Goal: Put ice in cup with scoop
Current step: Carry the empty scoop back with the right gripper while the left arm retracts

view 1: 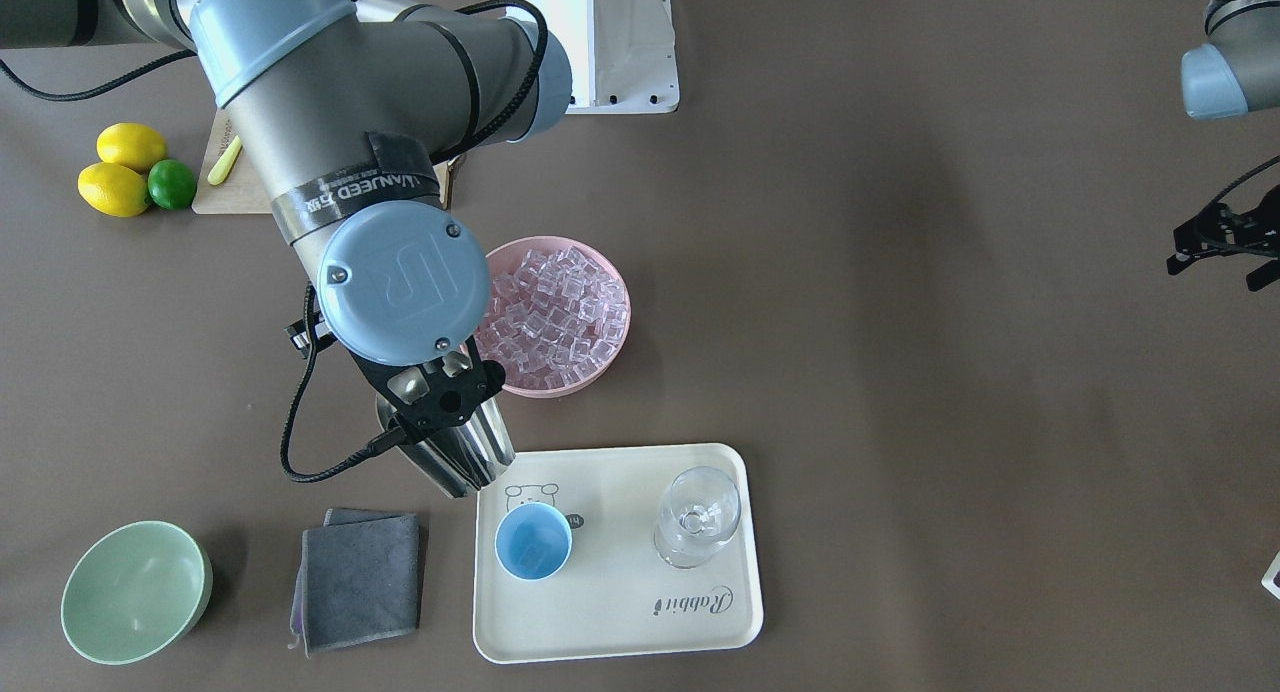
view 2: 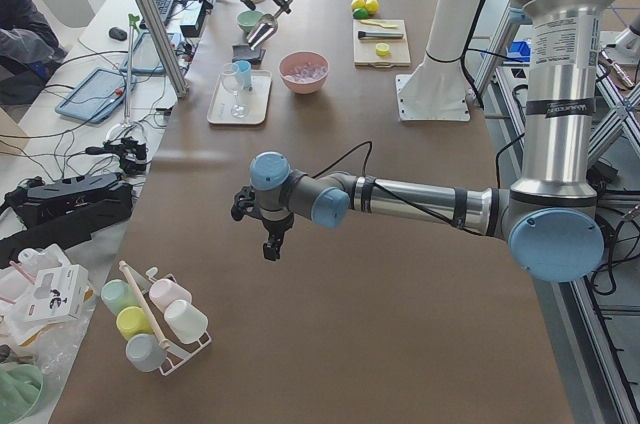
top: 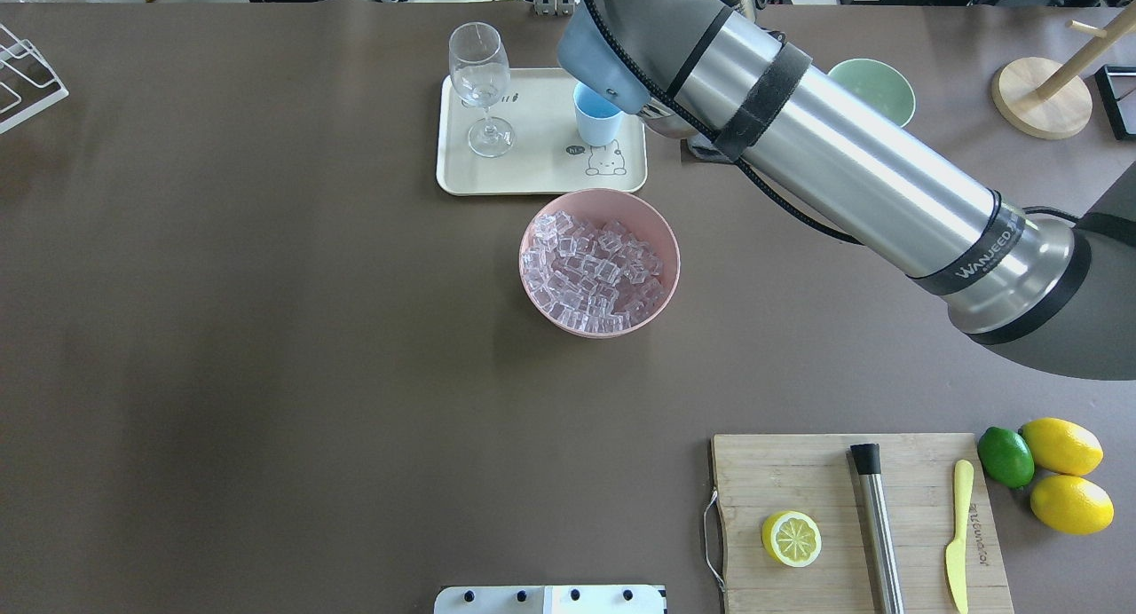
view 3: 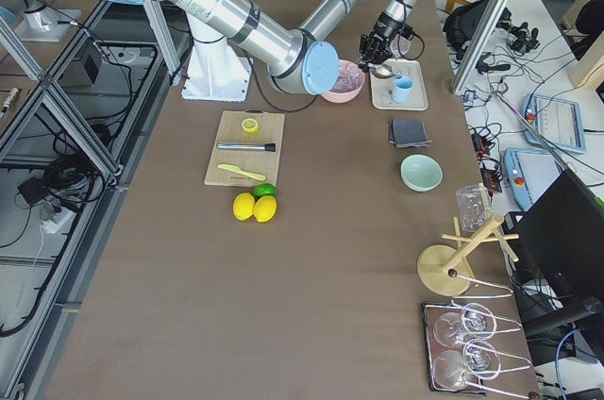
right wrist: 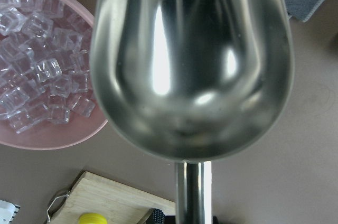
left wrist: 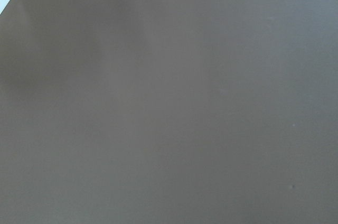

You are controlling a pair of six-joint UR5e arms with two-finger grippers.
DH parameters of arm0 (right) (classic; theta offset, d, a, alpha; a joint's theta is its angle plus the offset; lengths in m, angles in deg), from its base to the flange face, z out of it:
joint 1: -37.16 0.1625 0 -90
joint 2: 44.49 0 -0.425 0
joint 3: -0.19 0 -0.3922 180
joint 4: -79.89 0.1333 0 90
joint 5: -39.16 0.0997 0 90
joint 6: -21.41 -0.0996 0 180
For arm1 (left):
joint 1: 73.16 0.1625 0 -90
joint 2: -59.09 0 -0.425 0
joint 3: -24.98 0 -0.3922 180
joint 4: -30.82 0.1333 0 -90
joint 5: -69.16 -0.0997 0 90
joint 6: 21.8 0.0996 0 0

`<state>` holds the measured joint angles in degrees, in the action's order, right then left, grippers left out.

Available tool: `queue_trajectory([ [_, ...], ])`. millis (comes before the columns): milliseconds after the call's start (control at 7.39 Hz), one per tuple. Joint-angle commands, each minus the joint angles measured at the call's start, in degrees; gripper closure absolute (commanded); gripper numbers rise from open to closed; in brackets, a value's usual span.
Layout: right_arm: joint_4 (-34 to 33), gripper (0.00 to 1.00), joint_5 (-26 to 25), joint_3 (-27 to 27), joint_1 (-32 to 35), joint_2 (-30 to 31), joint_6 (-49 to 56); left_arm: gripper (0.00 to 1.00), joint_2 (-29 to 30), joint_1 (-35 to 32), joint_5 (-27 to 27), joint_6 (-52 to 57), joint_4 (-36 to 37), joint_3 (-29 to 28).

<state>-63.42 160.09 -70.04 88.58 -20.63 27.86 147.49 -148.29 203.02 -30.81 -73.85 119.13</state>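
Note:
My right gripper (view 1: 445, 392) is shut on the handle of the shiny steel scoop (view 1: 462, 454). It holds the scoop above the table between the pink bowl (view 1: 560, 390) and the corner of the cream tray (view 1: 620, 612). In the right wrist view the scoop (right wrist: 190, 65) is empty. The ice (view 1: 560, 312) fills the pink bowl. The light-blue cup (view 1: 533, 540) stands on the tray, close to the scoop's mouth; I cannot tell what it holds. My left gripper (view 1: 1225, 252) is open and empty, far off over bare table.
A clear stemmed glass (view 1: 697, 517) stands on the tray beside the cup. A grey cloth (view 1: 360, 577) and a pale green bowl (view 1: 135, 592) lie beyond the scoop. A cutting board (top: 799, 472) holds a lemon half, a steel rod (top: 877, 525) and a yellow knife.

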Motion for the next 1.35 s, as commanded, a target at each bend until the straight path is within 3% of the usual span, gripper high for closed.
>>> queue_trajectory([
  [0,-0.91,1.0,-1.92,-13.36,3.57,7.82,-0.73,0.01,-2.88,-8.53,6.24,0.05,0.08,-5.37],
  [271,-3.71,1.0,-1.83,-29.45,7.35,18.64,-2.32,0.01,-2.27,-8.72,6.24,-0.04,0.08,-7.05],
  [406,-3.9,1.0,-1.83,-38.92,9.55,26.95,-2.41,0.01,-2.09,-10.37,6.32,-0.04,0.08,-6.8],
  [541,-3.82,1.0,-1.92,-44.06,11.83,32.26,-2.41,0.01,-2.7,-11.87,6.93,-0.04,3.39,-4.71],
  [812,-0.5,1.0,0.87,-49.18,15.79,41.66,-6.5,0.01,-1.91,-12.67,7.21,0.57,21.45,3.88],
  [948,5.79,1.0,2.29,-52.78,15.81,49.37,-11.93,0.01,-3.04,-13.28,6.6,0.66,22.31,5.75],
  [1083,14.64,1.0,3.26,-53.34,15.81,55.63,-15.21,0.01,-3.75,-13.9,0.76,0.66,22.05,6.21],
  [1218,21.51,1.0,4.75,-51.95,15.72,59.78,-17.94,0.01,-3.58,-13.99,0.09,1.7,22.05,5.86],
])
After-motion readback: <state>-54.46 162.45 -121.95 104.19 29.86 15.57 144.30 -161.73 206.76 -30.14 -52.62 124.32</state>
